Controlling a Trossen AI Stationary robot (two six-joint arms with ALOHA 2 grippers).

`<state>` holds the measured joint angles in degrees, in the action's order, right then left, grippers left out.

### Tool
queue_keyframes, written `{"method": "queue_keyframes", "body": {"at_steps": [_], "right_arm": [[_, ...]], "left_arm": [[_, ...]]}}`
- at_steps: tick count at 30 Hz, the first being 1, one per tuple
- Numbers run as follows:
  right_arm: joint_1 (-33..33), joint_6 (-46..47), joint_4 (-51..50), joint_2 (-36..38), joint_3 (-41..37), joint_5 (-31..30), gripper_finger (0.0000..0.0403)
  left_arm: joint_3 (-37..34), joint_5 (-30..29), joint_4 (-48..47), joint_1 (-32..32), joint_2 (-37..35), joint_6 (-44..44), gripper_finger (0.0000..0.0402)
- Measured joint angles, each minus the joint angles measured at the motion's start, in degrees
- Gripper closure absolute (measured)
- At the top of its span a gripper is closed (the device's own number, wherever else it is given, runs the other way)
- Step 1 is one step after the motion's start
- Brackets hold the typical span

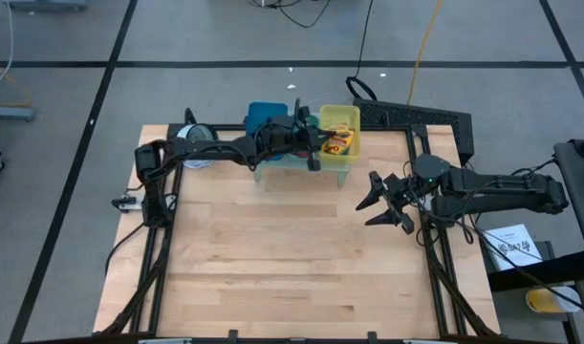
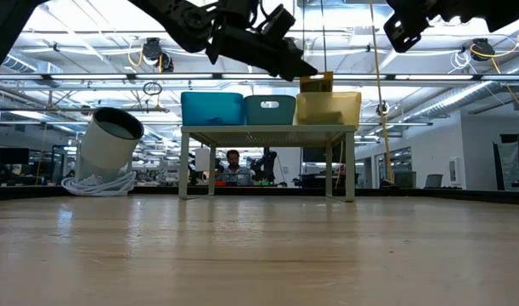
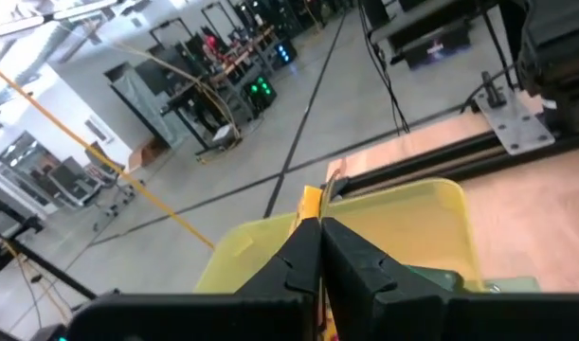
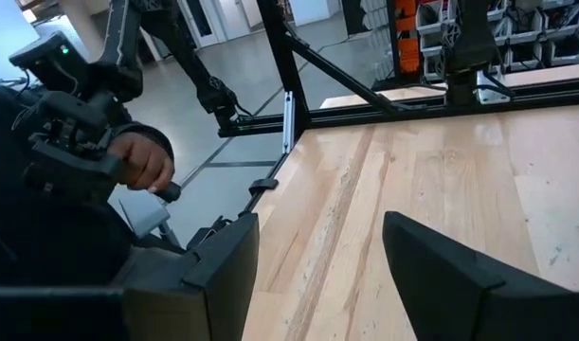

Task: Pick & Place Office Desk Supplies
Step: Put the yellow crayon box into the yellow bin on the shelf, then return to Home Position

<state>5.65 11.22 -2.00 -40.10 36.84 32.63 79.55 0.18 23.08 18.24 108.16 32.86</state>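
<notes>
Bare table in front; left tool, fingers pinched nearly shut on a yellow crayon box, hangs directly above the yellow bin; right tool waits partly open, empty.

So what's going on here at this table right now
The left hand is reaching over the yellow bin at the far edge of the table, its fingers pinched together on a thin yellow piece just above the bin. That bin sits next to the teal bin and blue bin. The right hand waits open over the table's right side, holding nothing.
</notes>
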Motion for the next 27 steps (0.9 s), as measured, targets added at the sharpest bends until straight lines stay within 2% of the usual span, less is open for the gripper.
{"method": "queue_keyframes", "body": {"at_steps": [7, 12, 17, 22, 24, 27], "right_arm": [[0.0, 0.0, 0.0, 0.0, 0.0, 0.2, 0.0188], [0.0, 0.0, 0.0, 0.0, 0.0, 0.2, 0.0188], [0.0, 0.0, 0.0, 0.0, 0.0, 0.2, 0.0188], [0.0, 0.0, 0.0, 0.0, 0.0, 0.2, 0.0188], [0.0, 0.0, 0.0, 0.0, 0.0, 0.2, 0.0188], [0.0, 0.3, -0.1, 0.4, 0.0, 0.2, 0.0188]], "left_arm": [[0.0, -2.2, -0.9, -1.6, 0.1, -0.8, 0.0377], [0.0, -1.1, -0.9, -1.8, 0.1, -8.3, 0.0358], [0.0, -1.9, -0.9, -1.4, 0.1, -12.2, 0.0280], [0.0, -9.7, -1.6, -1.7, -0.3, -13.9, 0.0190], [-0.1, -11.2, -3.1, -2.3, -1.8, -17.1, 0.0164], [-0.1, -11.1, -8.3, -3.9, -7.7, -20.6, 0.0136]]}}
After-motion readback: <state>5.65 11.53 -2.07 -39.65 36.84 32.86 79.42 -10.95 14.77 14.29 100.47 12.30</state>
